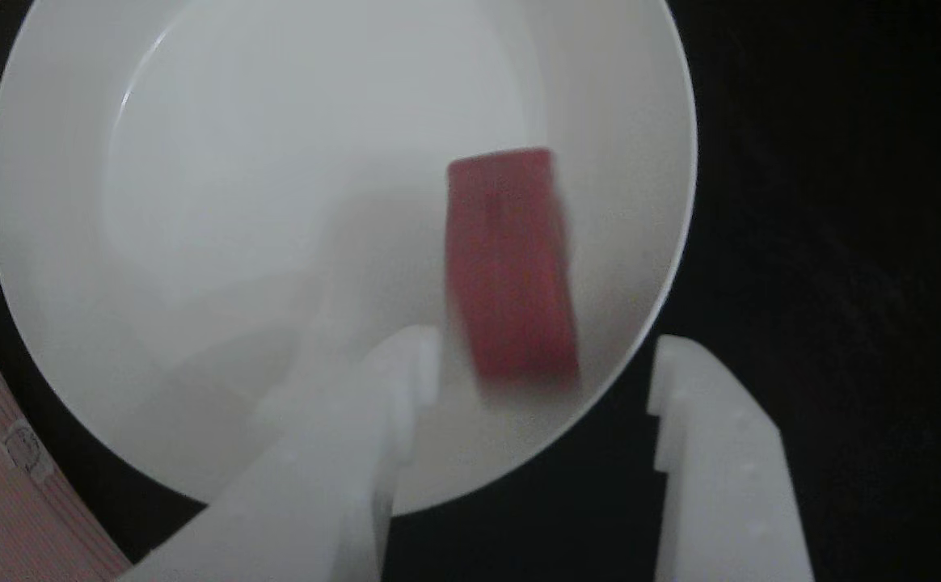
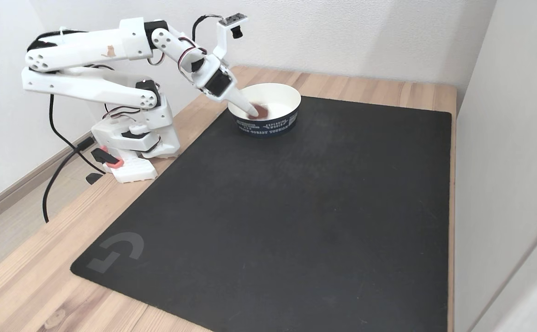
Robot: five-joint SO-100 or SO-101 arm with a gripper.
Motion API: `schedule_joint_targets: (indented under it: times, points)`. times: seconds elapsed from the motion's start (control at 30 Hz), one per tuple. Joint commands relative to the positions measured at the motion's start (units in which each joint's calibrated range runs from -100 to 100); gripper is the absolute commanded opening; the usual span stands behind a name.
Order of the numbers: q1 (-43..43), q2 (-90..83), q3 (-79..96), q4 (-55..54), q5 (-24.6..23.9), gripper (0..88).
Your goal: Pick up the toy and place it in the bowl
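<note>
Two white fingers (image 1: 333, 453) of tool (image 1: 543, 380) slightly apart in other view, nothing between them, released. Beyond tips, red toy (image 1: 511, 267) lies blurred inside white bowl (image 1: 74, 307), near its right inner wall, clear of both fingers. In fixed view, black mat (image 2: 296, 216) covers wooden bench (image 2: 28, 276); farther back, bowl (image 2: 287, 124) with dark printed band sits on mat's far corner, tool (image 2: 252, 112) dipped over its rim, toy (image 2: 261, 111) just beside tip.
</note>
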Motion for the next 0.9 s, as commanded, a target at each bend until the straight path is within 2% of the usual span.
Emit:
schedule_joint_targets:
  times: [0.0,0.23,0.3,0.4,0.43,0.53,0.57,0.7,0.73,0.87]
  points:
    - [0.05,0.3,-0.12,-1.16,-0.36,18.9]
    - [0.3,-0.7,-1.12,-1.5,-0.31,18.9]
    - [1.06,-0.79,-2.29,-4.97,0.16,15.1]
    - [2.81,-0.87,-3.28,-8.02,0.43,5.0]
    - [4.24,-0.87,-4.54,-10.05,2.93,1.8]
    - [7.58,-2.45,-6.16,-14.28,9.09,2.6]
    - [10.43,-4.37,-6.16,-17.16,12.95,2.6]
    - [16.95,-8.29,-3.55,-21.57,20.73,2.6]
    - [20.13,-10.21,-1.66,-23.26,24.59,2.6]
    - [26.99,-15.29,3.66,-26.65,30.64,2.7]
